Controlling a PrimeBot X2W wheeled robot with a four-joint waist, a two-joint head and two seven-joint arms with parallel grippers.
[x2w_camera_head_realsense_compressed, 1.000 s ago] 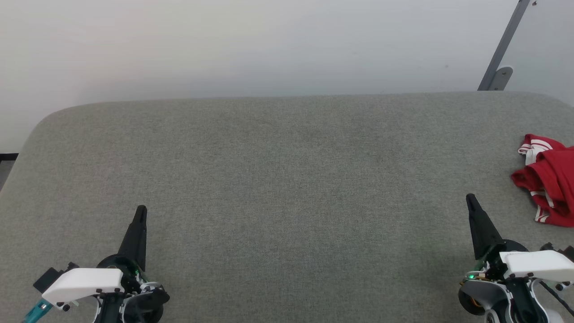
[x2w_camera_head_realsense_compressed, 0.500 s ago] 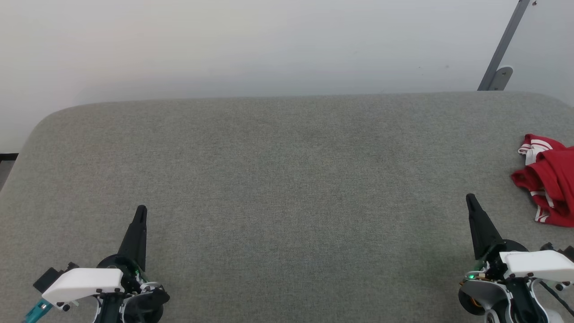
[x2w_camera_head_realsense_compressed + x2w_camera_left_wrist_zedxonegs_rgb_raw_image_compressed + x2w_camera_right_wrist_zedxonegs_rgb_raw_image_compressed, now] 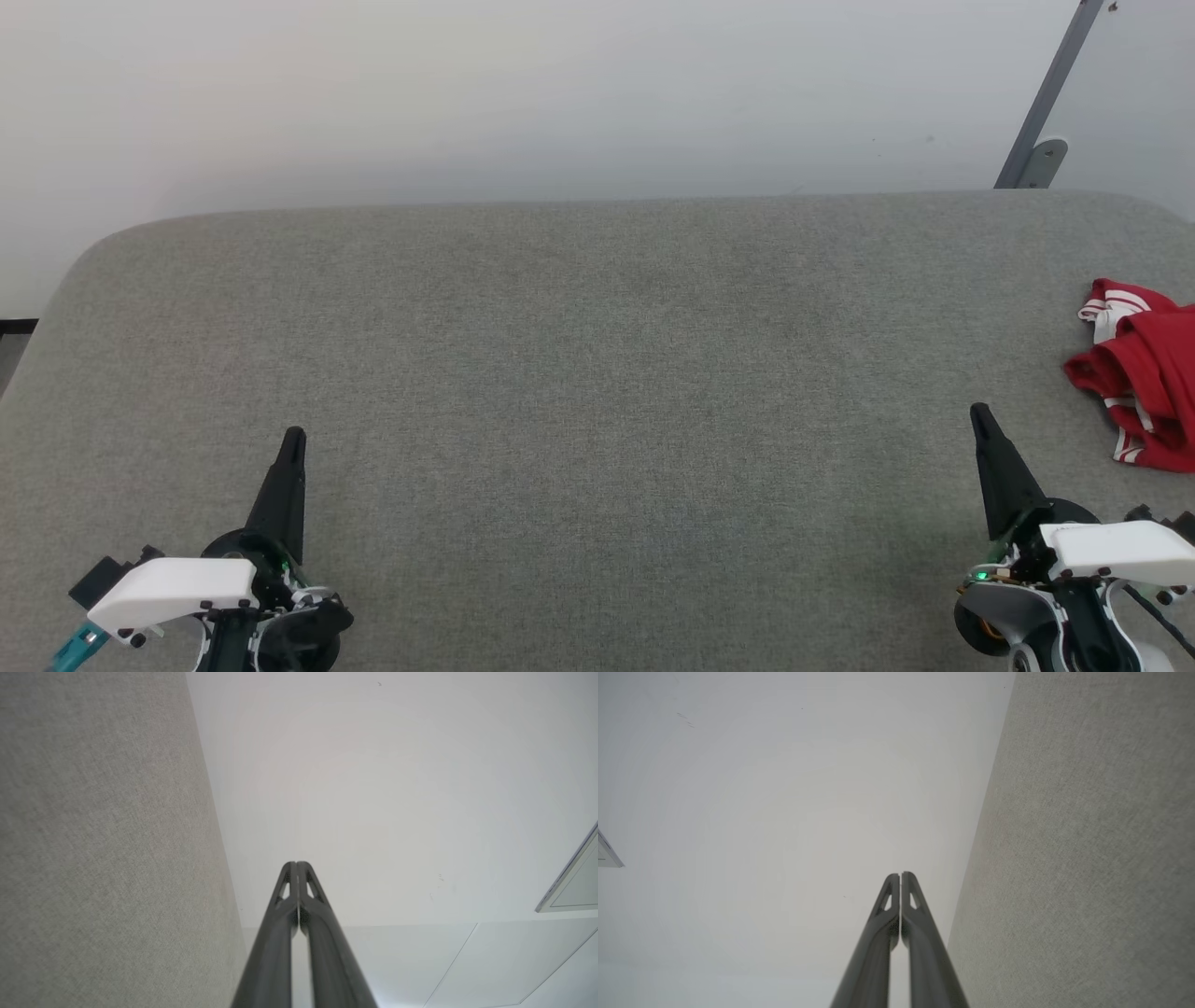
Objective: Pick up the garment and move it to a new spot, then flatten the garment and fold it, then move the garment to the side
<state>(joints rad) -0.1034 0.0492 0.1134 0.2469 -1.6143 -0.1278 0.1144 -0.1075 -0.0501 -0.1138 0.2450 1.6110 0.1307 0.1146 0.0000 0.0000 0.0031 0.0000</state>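
grey desk, garment bunched at the right side, both pincers closed

grey woven fabric covers the desk (image 3: 597, 373), which has rounded far corners and a plain white wall behind it. a grey metal bracket (image 3: 1041, 159) stands against the wall at the far right.

the garment (image 3: 1144, 392) lies bunched on the desk's right side, red with white striped trim, partly cut off by the picture edge. no print is readable. the visible part is neither flat nor neatly folded. such a heap fits a garment waiting for pickup and equally one put aside, so the stage is not settled.

the left pincer (image 3: 293, 437) and the right pincer (image 3: 978, 411) sit near the front corners, fingers pressed together, holding nothing. both point away from the robot and stand wide apart, judged a neutral pose that keeps the head camera's line to the desk middle open. the right pincer is nearer the garment but apart from it.
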